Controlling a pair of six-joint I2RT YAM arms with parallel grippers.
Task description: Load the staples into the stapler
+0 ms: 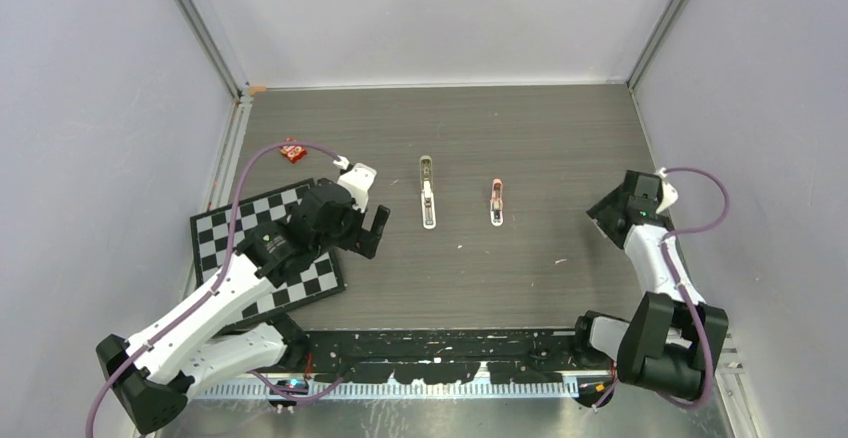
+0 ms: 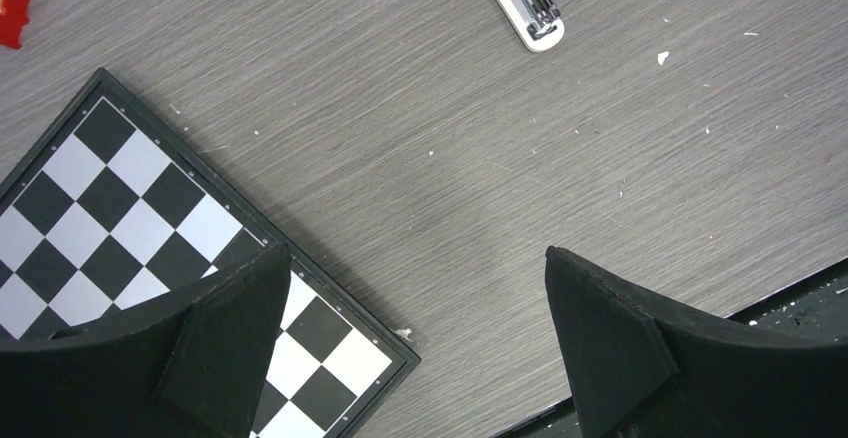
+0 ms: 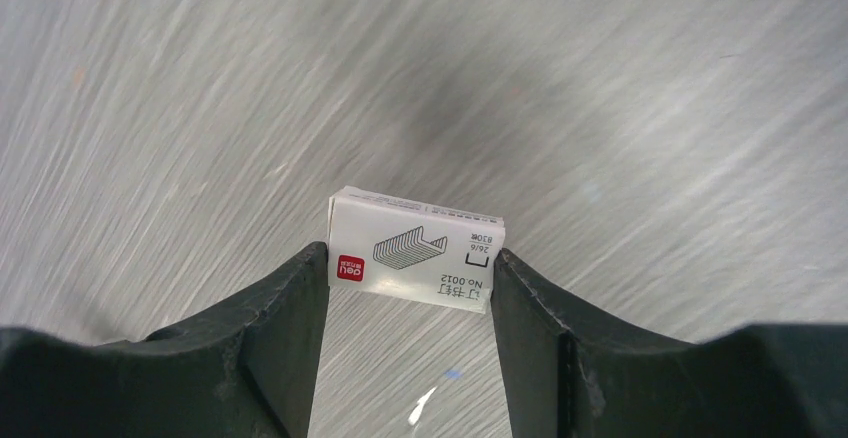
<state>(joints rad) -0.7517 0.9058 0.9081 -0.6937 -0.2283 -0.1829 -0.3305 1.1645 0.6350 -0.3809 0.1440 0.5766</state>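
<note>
Staple box pinched by right gripper, well apart from stapler lying mid-table; left gripper spread. Risk: shallow fingertip hold lets the box twist free.

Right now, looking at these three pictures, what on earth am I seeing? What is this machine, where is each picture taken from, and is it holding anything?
You are seeing two robot arms bolted side by side at the near edge of a grey table. Each arm ends in a two-finger gripper. The wide picture comes from a fixed camera above and behind the arms. The other two come from a small camera on each wrist, looking out past that arm's own black fingers.

On the table lie a pale stapler, which appears to be folded open, and a smaller pink stapler-like object beside it. There is also a checkerboard and a small red item.

The left gripper is open and empty, over the corner of the checkerboard. The right gripper holds a little white staple box between its fingers.
</note>
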